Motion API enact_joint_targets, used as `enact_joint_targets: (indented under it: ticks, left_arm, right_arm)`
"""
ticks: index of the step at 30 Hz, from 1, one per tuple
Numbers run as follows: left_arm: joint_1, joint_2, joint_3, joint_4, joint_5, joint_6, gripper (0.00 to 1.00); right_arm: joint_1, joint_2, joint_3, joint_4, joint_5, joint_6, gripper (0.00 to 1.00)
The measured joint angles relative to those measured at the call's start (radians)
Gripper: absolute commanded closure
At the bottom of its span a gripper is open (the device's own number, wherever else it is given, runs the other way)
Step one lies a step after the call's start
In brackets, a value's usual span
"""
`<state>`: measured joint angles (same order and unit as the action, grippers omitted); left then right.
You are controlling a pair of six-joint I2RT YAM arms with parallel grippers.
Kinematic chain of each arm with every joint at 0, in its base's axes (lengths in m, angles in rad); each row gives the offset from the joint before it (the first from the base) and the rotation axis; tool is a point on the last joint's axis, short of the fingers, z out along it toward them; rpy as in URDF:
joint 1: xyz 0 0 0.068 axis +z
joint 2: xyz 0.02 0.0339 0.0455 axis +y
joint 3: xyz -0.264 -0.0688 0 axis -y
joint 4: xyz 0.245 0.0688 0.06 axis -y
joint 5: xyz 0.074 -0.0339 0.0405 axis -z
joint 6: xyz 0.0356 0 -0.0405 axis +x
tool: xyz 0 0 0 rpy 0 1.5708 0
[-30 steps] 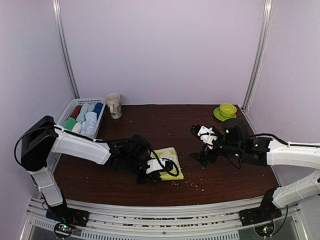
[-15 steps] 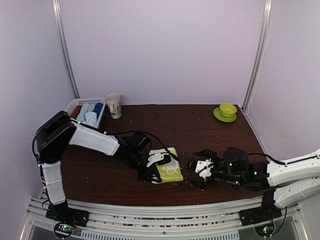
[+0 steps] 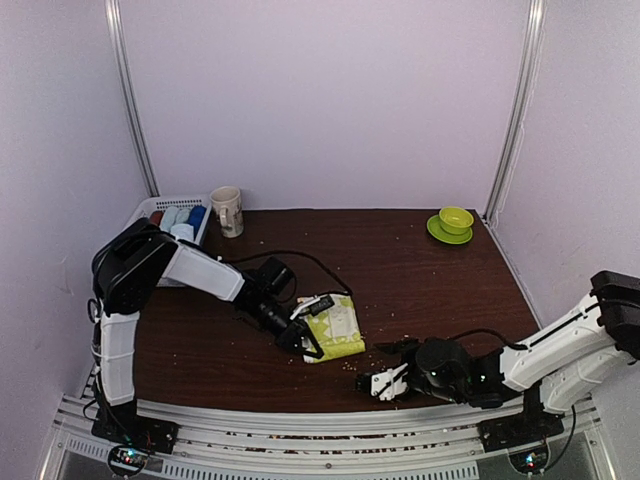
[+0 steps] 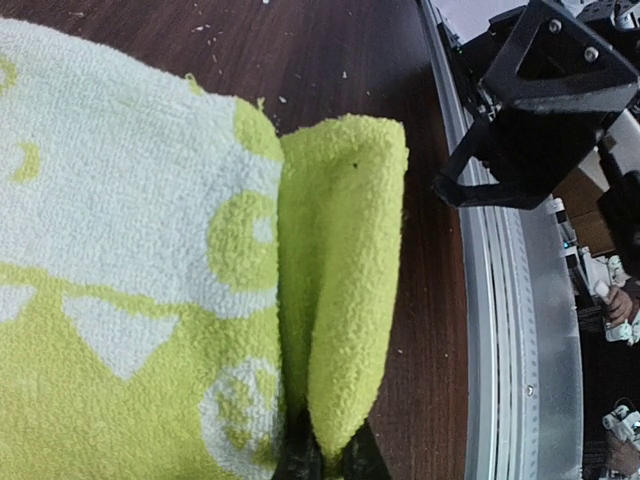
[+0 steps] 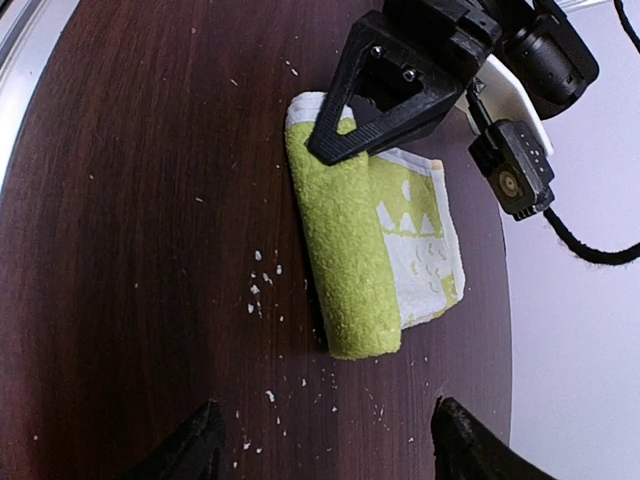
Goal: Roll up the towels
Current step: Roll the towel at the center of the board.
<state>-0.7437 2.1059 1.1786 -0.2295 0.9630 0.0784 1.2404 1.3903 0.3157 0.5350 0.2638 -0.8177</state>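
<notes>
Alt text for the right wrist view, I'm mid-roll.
A yellow-green towel lies partly rolled on the dark table, the left gripper pinching its far end. The right gripper hangs open at the bottom, short of the towel; crumbs dot the wood.

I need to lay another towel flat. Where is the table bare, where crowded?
Bare: the stretch between the mug and the green cup, forward to the yellow-green towel. Crowded: near edge, where the left gripper pinches that towel, the right gripper close by.
</notes>
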Motion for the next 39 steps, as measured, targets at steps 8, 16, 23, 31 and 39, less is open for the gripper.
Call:
enact_joint_targets:
  ticks: [8, 16, 23, 31, 39]
  left_arm:
    - [0.01, 0.015, 0.009, -0.002, 0.03, -0.038, 1.0]
    - [0.017, 0.031, 0.017, -0.005, 0.058, -0.047, 1.0]
    - [0.019, 0.038, 0.023, -0.009, 0.069, -0.048, 1.0]
    - [0.023, 0.045, 0.027, -0.011, 0.081, -0.048, 1.0]
    - [0.024, 0.046, 0.028, -0.011, 0.082, -0.052, 1.0]
  right_arm:
    - [0.006, 0.166, 0.079, 0.04, 0.008, -0.04, 0.37]
    - [-0.031, 0.279, 0.205, 0.019, -0.04, -0.047, 0.39]
    - [-0.09, 0.32, 0.26, -0.029, -0.07, -0.044, 0.47]
    - [-0.146, 0.322, 0.295, -0.08, -0.176, -0.007, 0.51]
    - [-0.187, 0.307, 0.317, -0.144, -0.277, 0.035, 0.56]
